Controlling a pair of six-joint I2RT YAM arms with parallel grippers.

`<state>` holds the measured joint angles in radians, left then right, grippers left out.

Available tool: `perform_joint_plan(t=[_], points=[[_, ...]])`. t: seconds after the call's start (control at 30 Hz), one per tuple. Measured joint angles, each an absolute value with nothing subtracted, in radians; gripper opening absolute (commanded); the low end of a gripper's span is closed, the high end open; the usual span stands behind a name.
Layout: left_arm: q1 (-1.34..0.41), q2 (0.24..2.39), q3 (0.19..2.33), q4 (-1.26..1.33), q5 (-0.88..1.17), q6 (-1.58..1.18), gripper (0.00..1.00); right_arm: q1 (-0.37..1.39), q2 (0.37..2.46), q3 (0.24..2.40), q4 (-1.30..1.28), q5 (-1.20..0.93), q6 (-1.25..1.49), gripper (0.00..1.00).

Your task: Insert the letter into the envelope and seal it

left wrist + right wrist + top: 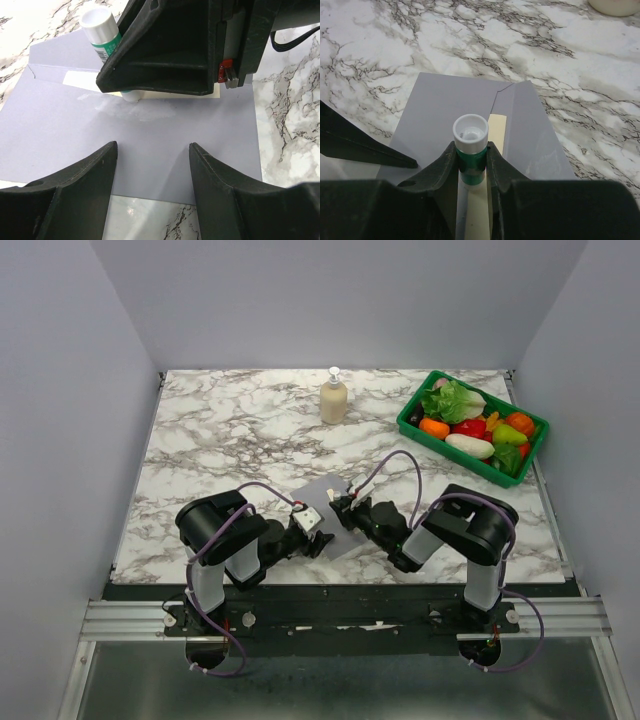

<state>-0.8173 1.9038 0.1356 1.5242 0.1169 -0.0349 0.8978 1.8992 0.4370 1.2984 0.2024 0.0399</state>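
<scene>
Marble table [230, 430] runs under both your arms. Nearest you, your left gripper [152, 146] is spread wide over the envelope [60, 130]. Your right gripper [471, 156] clamps a green glue stick [470, 165] at the pocket's mouth, where the letter [82, 80] shows as a cream strip inside. Beyond stand a soap bottle [333, 398] and a vegetable tray [415, 427].
</scene>
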Motion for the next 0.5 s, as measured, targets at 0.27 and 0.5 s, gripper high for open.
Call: perform_joint_plan(t=[0.27,0.5], points=[[-0.817,1.904,0.136,1.524,0.117,-0.035,0.66,0.892,1.894,0.437,1.291,0.098,0.037,0.01],[-0.817,1.904,0.136,1.524,0.117,-0.035,0.66,0.892,1.894,0.437,1.289,0.02,0.045,0.01]])
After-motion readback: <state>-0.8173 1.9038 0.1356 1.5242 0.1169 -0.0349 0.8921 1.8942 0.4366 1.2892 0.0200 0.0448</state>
